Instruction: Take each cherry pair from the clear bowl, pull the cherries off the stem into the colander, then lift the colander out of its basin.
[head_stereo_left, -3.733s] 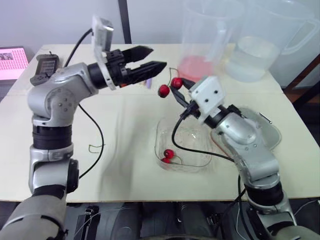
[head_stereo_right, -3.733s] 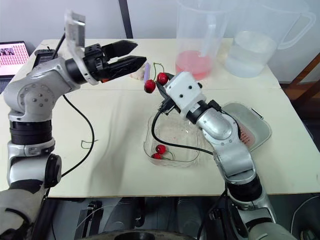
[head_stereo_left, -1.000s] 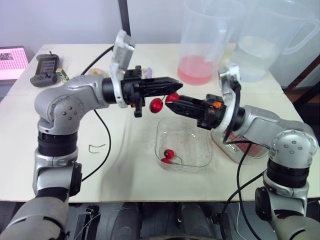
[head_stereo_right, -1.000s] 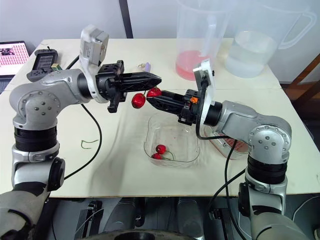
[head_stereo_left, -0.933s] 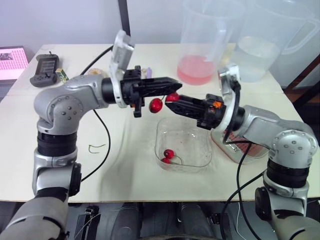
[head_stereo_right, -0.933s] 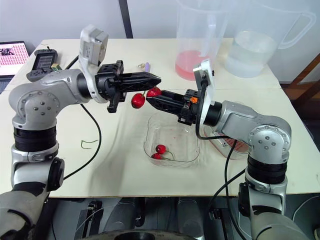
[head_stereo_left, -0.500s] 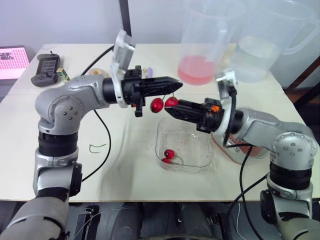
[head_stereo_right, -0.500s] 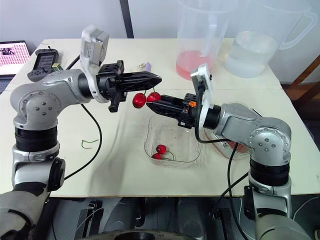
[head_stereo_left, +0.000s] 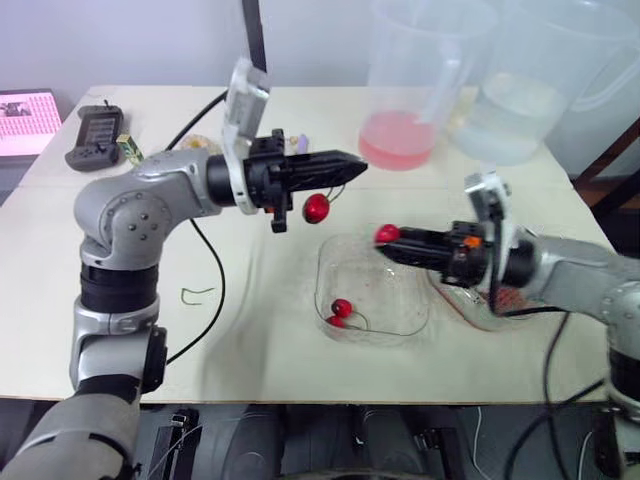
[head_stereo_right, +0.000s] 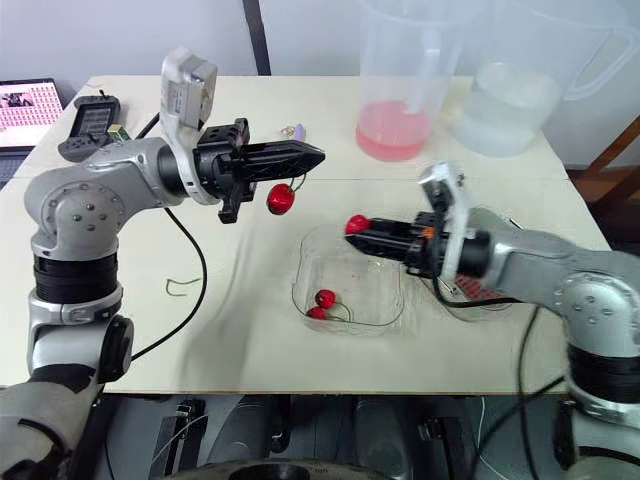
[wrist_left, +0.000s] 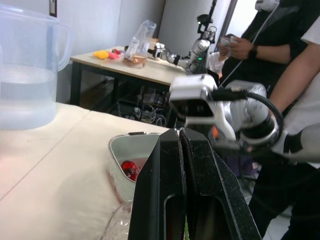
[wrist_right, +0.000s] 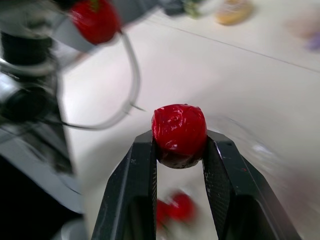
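Left gripper (head_stereo_right: 318, 155): fingers pressed together on a stem (head_stereo_right: 296, 178). The hanging cherry (head_stereo_right: 281, 199) dangles from it, at 11 o'clock of the clear bowl (head_stereo_right: 385, 312).
Right gripper (wrist_right: 179, 141): clamped on the detached cherry (wrist_right: 179, 125), held above the bowl's 12 o'clock rim.
Cherry pair (head_stereo_right: 322, 303): lies inside the bowl, toward 7 o'clock.
Colander (head_stereo_right: 478, 291): seated in its basin (wrist_left: 116, 150) at 3 o'clock of the bowl, partly hidden by the right arm.
Pink-liquid jug (head_stereo_right: 395, 90) and water jug (head_stereo_right: 520, 100): stand at 12 to 2 o'clock, near the table's far edge.

No legible text anywhere.
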